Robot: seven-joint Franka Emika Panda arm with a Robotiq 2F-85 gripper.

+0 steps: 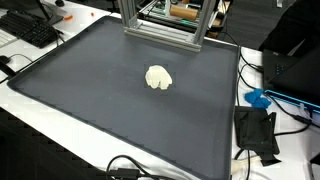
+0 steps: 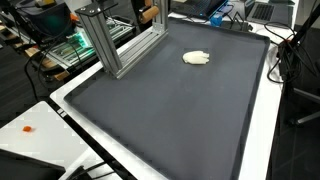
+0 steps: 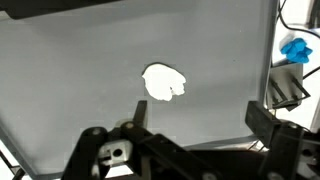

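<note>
Wrist view: tool point(image 3: 193, 128) spread wide, empty, well above white cloth lump point(image 3: 165, 83) on dark mat point(image 3: 70, 90); nothing grasped yet, approach and pickup left.

We see bare grey mat point(image 1: 100, 100) on all sides of the cream lump point(image 1: 159, 77), so it's open from any side. Far edge: aluminium frame point(image 1: 160, 25) blocks. Right edge: cables, probably, and blue object point(image 1: 258, 98).
</note>
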